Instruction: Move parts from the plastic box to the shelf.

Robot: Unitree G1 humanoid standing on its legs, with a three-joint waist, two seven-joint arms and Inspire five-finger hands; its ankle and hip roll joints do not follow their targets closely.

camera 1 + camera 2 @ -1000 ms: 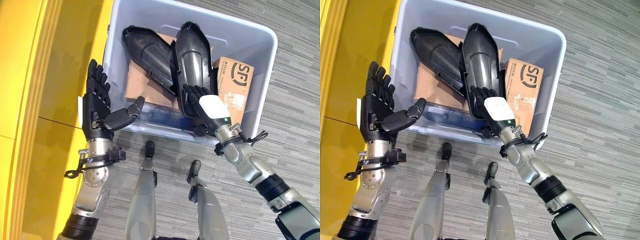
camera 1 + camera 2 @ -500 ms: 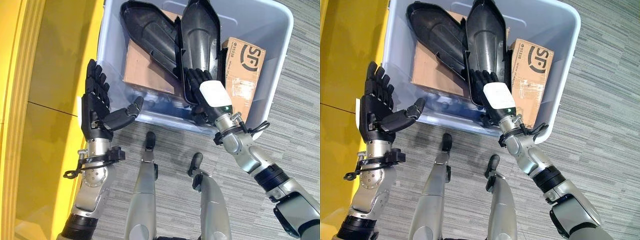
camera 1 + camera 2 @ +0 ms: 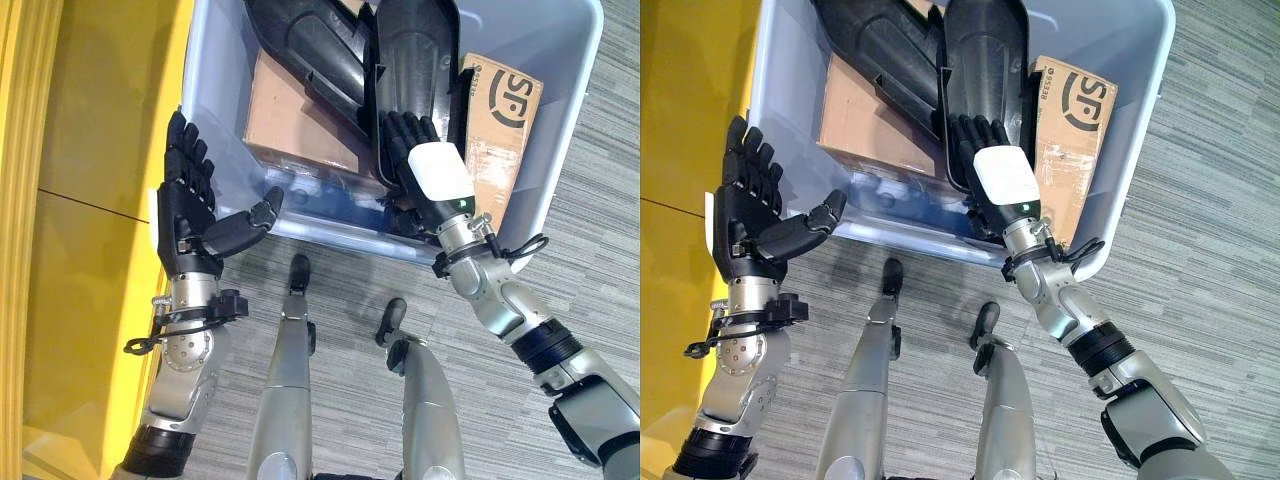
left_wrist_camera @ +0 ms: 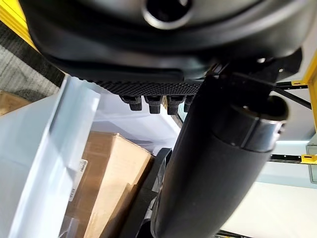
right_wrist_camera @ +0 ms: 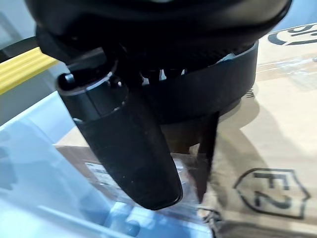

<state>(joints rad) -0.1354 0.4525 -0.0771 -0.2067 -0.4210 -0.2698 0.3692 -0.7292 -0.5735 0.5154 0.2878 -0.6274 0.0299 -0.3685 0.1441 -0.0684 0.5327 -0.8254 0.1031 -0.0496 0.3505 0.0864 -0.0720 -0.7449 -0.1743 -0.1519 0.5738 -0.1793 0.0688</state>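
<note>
Since a second ago our right hand (image 3: 1002,185) has kept its fingers open on the glossy black moulded plastic part (image 3: 985,60) standing inside the pale translucent plastic box (image 3: 215,90). Our left hand (image 3: 190,215) hovers outside, fingers spread. Our right wrist view shows printed brown cardboard (image 5: 277,163) beneath.

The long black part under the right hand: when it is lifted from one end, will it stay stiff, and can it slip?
The long black part looks like a moulded hollow shell, so probably stiff and light. Its glossy surface may slip. The right hand is open near one end, so the far end may swing or tip.
</note>
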